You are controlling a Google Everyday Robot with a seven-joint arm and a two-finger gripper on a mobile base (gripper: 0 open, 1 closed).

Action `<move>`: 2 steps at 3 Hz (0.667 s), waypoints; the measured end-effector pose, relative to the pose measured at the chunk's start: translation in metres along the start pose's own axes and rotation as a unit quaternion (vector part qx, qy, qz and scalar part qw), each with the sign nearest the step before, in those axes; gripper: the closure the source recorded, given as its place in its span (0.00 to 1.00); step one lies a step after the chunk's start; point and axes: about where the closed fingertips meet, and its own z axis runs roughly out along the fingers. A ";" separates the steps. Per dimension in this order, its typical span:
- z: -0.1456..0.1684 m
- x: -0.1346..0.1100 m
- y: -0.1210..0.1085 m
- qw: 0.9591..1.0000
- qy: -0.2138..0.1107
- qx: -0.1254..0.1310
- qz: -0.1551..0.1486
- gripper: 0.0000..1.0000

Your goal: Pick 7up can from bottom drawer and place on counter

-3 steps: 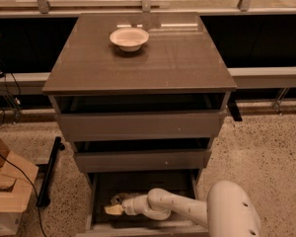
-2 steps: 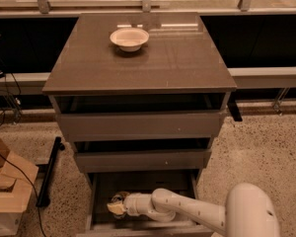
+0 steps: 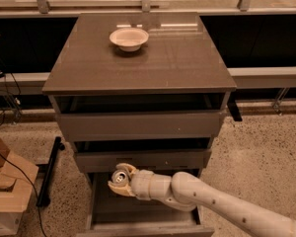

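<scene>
My gripper [image 3: 119, 180] is shut on the 7up can [image 3: 120, 177], whose shiny round top faces up between the cream fingers. It holds the can above the left part of the open bottom drawer [image 3: 143, 216], just below the front of the middle drawer. My white arm [image 3: 212, 201] reaches in from the lower right. The counter [image 3: 148, 58] is the glossy grey-brown top of the cabinet, well above the gripper.
A shallow cream-white bowl [image 3: 129, 37] sits at the back middle of the counter. The top drawer [image 3: 138, 125] and middle drawer [image 3: 143, 158] stand slightly open. A cardboard box [image 3: 7, 191] and a black bar [image 3: 49, 172] lie on the floor at left.
The gripper has risen from inside the bottom drawer with the can in it, now level with the drawer's top edge. My arm has moved up.
</scene>
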 end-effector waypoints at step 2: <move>-0.097 -0.154 0.071 0.994 -0.030 -0.061 -0.080 1.00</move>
